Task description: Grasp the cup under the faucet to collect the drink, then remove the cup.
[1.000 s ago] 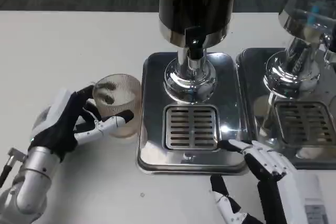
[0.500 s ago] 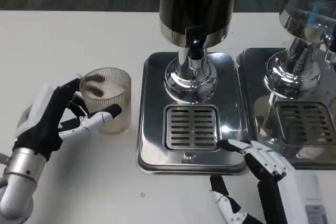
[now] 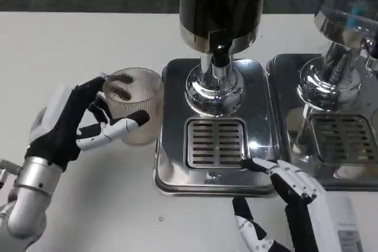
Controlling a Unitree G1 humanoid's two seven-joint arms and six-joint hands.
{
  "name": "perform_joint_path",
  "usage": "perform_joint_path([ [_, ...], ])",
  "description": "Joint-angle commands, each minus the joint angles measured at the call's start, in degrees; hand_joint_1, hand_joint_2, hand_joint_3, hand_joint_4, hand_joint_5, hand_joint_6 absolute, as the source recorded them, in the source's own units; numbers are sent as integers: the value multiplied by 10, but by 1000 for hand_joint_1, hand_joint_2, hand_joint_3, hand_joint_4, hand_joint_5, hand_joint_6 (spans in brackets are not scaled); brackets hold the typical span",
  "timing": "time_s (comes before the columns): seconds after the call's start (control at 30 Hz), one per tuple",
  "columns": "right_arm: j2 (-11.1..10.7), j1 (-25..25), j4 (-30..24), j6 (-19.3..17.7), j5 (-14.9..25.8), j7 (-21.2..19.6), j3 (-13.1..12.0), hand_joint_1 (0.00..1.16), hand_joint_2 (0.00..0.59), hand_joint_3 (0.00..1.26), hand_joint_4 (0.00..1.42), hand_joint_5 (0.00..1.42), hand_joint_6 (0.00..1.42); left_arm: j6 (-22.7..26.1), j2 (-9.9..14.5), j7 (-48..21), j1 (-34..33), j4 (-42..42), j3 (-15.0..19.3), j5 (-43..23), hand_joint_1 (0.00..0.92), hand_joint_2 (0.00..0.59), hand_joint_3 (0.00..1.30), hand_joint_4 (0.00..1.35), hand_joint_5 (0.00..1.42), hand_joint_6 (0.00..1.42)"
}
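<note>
A clear ribbed cup is held by my left hand, fingers wrapped around its side, just left of the steel drip tray. The cup's rim is tilted slightly and its edge reaches the tray's left rim. The black faucet hangs from the dark drink dispenser above the tray's grate. My right hand sits at the tray's front right corner, fingers spread, holding nothing.
A second dispenser with its own drip tray stands at the right. White tabletop stretches to the left and front of the trays.
My left hand, holding the cup, moved left and then back right toward the tray. The right hand has barely shifted.
</note>
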Motion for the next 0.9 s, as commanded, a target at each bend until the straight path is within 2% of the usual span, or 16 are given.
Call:
perform_joint_path([
  [0.03, 5, 4, 0, -5, -3, -14, 0, 460, 411, 397, 381, 311, 348, -9, -17, -6, -34, -7, -10, 3, 414, 195, 444, 517, 771, 890],
  [0.9, 25, 34, -9, 1, -17, -35, 2, 461, 408, 397, 384, 340, 364, 59, -77, -21, -89, 36, -79, 38, 423, 200, 453, 518, 771, 884],
])
